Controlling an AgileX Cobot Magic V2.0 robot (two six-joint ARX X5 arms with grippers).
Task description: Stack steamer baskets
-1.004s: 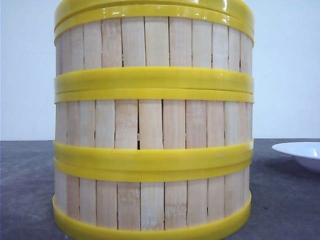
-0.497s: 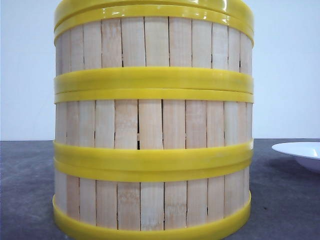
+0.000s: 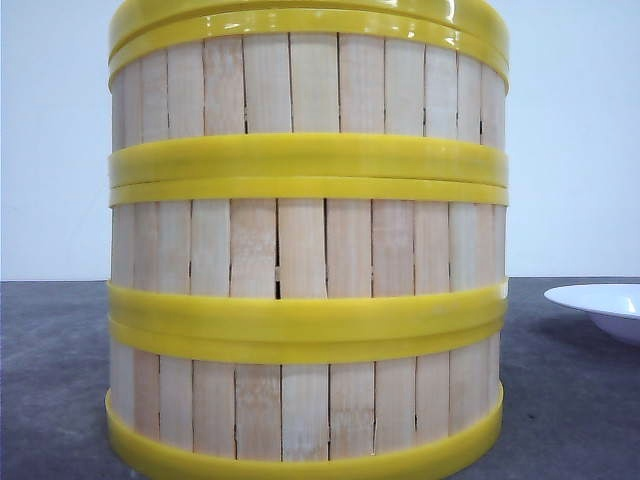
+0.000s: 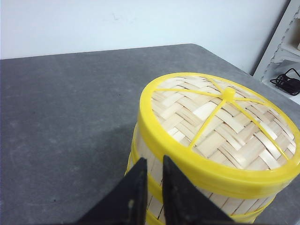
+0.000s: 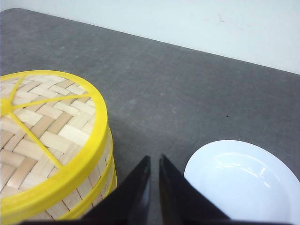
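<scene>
Left end effector (image 4: 152,190): fingers nearly closed, narrow gap, holding nothing, poised beside the upper wall of the stack. Right end effector (image 5: 154,183): same narrow gap, empty, above bare surface (image 5: 187,89) between stack and white plate (image 5: 243,180). Steamer baskets (image 3: 305,250): three stacked upright on the dark grey surface, rims aligned, close to the front camera. Woven lid (image 4: 225,122) seated on top. Plate to the stack's right, apart from it.
</scene>
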